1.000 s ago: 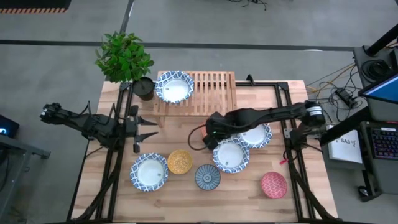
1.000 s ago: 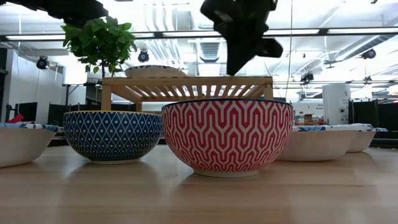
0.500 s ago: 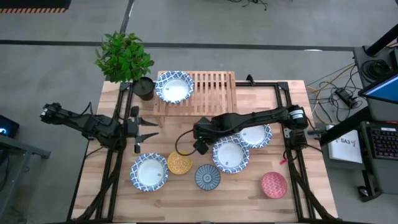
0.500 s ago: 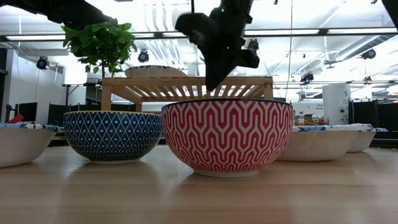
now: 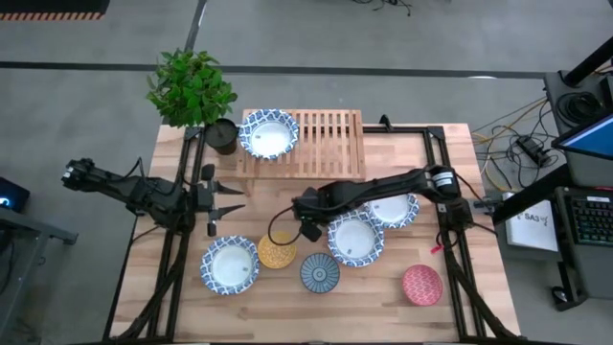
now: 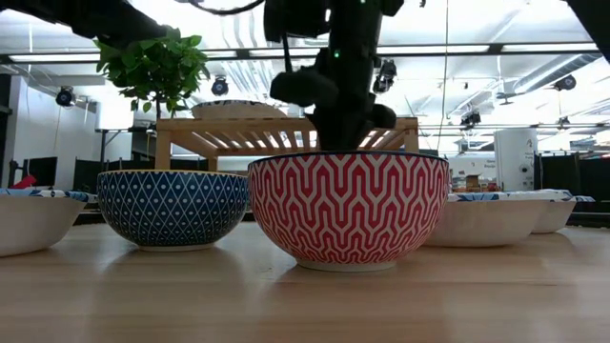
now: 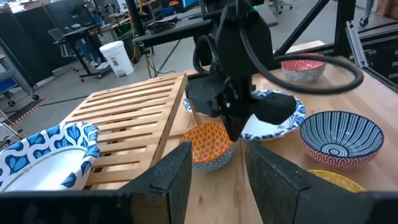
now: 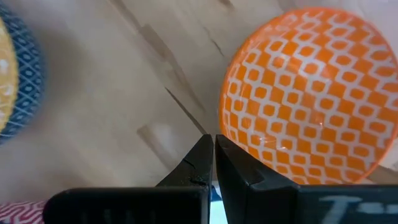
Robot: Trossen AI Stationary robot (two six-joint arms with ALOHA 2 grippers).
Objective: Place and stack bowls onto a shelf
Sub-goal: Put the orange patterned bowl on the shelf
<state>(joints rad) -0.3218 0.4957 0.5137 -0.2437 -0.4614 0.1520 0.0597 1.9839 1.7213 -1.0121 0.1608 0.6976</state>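
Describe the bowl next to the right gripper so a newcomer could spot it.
Start at the wooden shelf and come forward onto the tabletop, where the right gripper hangs with its fingers shut. The small bowl beside its tips, near the yellow bowl and a wide white bowl, is the one. It alone is orange, with a white checked pattern inside.

Even overhead light is covering the table (image 5: 383, 287) in the high view, casting only faint, soft shadows. In the low view, ceiling lights are glaring white behind the shelf (image 6: 191, 129), leaving the right arm (image 6: 338, 71) as a dark silhouette. In the right wrist view, the orange bowl (image 8: 311, 93) is showing slight blur, and the yellow bowl (image 8: 15, 81) is smearing at the edge.
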